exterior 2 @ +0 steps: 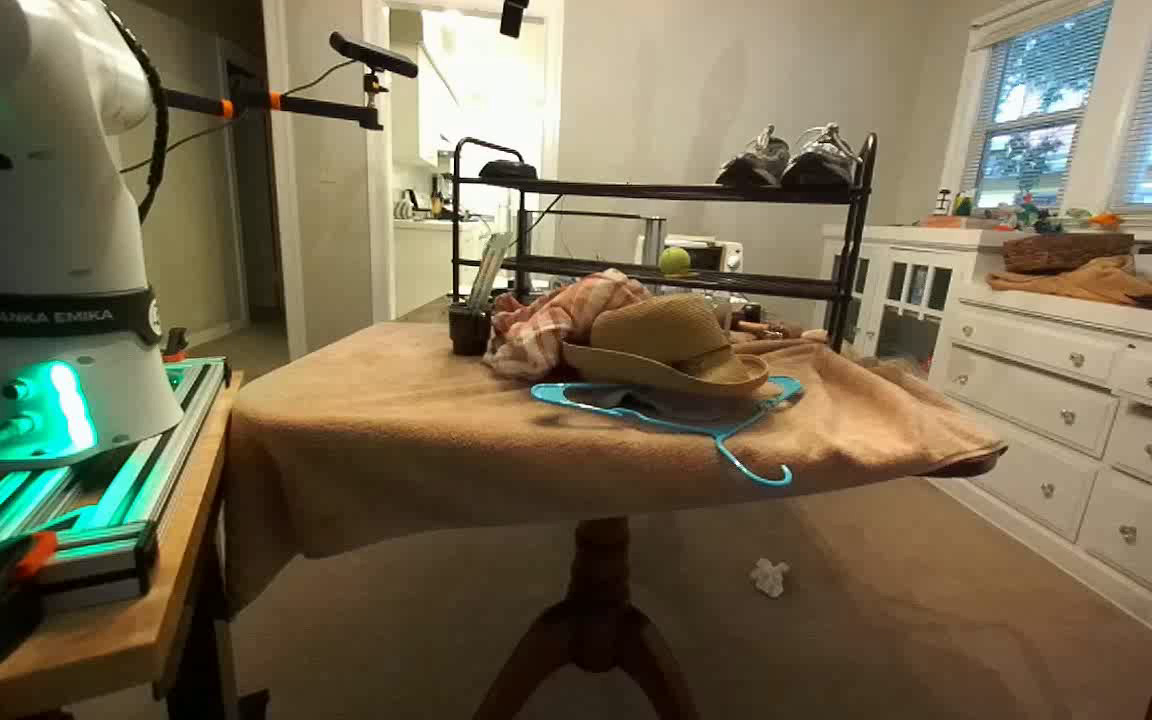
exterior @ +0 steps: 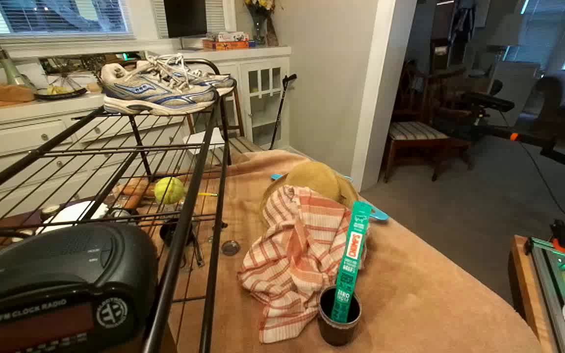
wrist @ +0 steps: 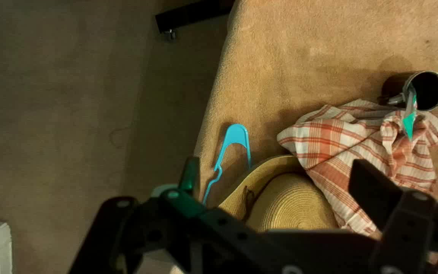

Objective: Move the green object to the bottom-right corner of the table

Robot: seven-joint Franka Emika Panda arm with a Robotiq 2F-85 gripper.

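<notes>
Gently pinch the long flat green stick (exterior: 349, 261), likely light and slick, up high; your black gripper (wrist: 277, 171) gapes wide.

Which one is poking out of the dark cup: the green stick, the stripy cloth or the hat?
The green stick: its lower end is down in the dark cup, while the striped cloth and straw hat lie outside it.

A red-and-white striped cloth (exterior: 295, 260) lies bunched against a straw hat (exterior 2: 661, 330), with a dark cup (exterior: 337, 333) just beside it. A blue hanger (wrist: 237, 133) pokes out from beneath the hat. Running shoes (exterior: 160, 93) and a clock radio (exterior: 62, 274) sit atop the black wire rack (exterior 2: 656, 188); a tennis ball (exterior: 168, 190) shows lower down. Something crumpled and white (exterior 2: 769, 577) lies on the floor (exterior 2: 856, 630).
</notes>
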